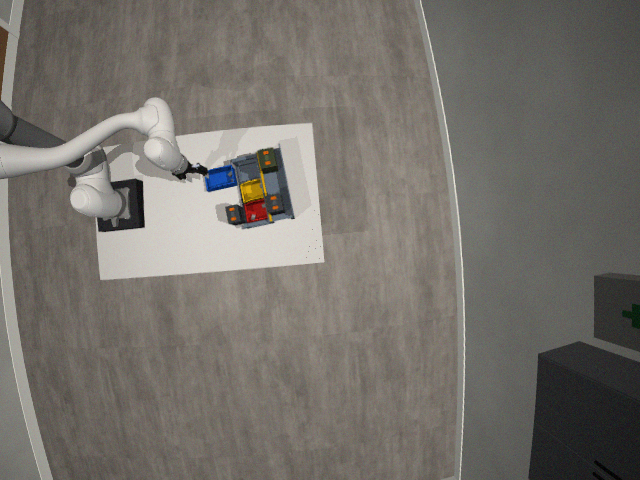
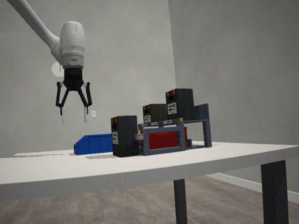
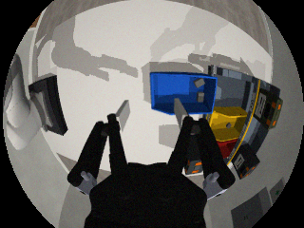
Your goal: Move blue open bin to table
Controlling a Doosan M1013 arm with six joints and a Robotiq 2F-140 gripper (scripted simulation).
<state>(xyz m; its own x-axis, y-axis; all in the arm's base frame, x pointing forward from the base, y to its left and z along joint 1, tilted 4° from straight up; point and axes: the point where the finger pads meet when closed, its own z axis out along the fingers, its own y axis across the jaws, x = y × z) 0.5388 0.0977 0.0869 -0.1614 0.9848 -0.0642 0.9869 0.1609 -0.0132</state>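
Gripper state: the gripper (image 2: 73, 113) hangs high above the table (image 2: 72, 168), fingers spread partway with nothing between them
Gripper position: up in the air and well apart from the bin, offset toward the robot's side of it; from above it sits just beside the bin's near end
Bin location: the blue open bin (image 2: 93, 143) is on the white table top beside the shelf (image 2: 181, 135), off the shelf frame as far as the exterior view shows; its far end runs behind a dark grey box (image 2: 124, 135), so whether it touches the shelf there I cannot tell
Step in hand: by my judgement, clearing away after release, the bin apparently set down
How to do it well: go straight up and back toward the base, away from the shelf, so neither finger nor wrist clips the bin's rim or the dark grey box; no sideways sweep over the shelf top, where the olive box (image 2: 154, 112) and a taller dark box (image 2: 180, 103) stand; hold the fingers as they are
Check worth making: that the bin lies flat and wholly on the table, with no end resting on the shelf's bottom rail
Bin appearance: bright blue, long and low, ribbed side walls, sloped front end facing away from the shelf; open top in the wrist view, with small pale parts (image 3: 201, 90) lying inside
Other bins: a yellow bin (image 1: 251, 190) and a red bin (image 2: 166, 139) sit in the shelf, seemingly level
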